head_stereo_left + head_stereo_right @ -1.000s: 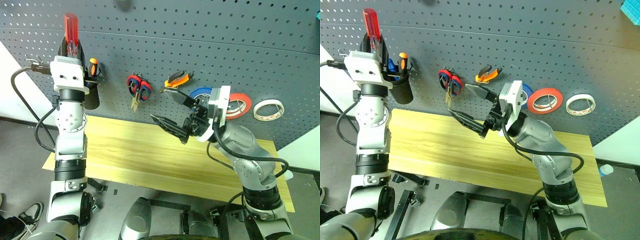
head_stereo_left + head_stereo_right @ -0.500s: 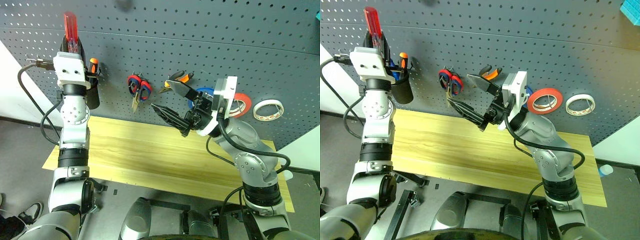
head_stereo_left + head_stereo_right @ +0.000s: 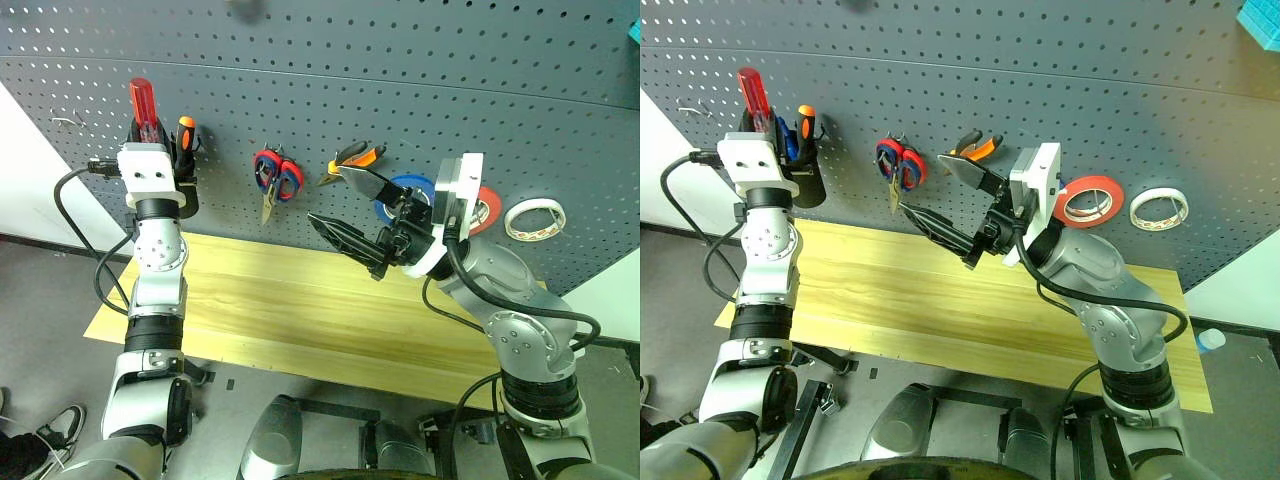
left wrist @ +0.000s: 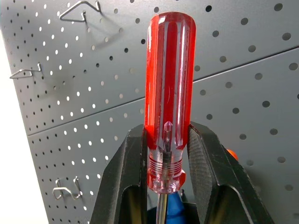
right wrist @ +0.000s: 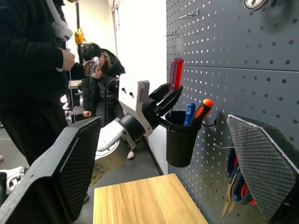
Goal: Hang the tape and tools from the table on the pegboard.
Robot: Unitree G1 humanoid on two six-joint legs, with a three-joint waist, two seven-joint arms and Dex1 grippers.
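Slim red-handled screwdriver (image 4: 169, 93) upright, pinched in my left gripper (image 4: 167, 163), shaft dipping into black plastic cup (image 5: 181, 137) hung on dark grey perforated pegboard (image 3: 400, 100). Orange-topped screwdriver (image 5: 202, 109) and blue handle (image 5: 188, 113) crowd cup. My right gripper (image 3: 350, 210) spread wide, empty, above light wood table (image 3: 300, 310).

Head stereo pair looks fwd and down from above, taking in table (image 3: 300, 310) and pegboard (image 3: 400, 110) behind it. L wrist cam sits very near the red screwdriver (image 4: 169, 93), facing pegboard. R wrist cam faces left along the board; shares that screwdriver and the black cup (image 5: 181, 140) with head views.
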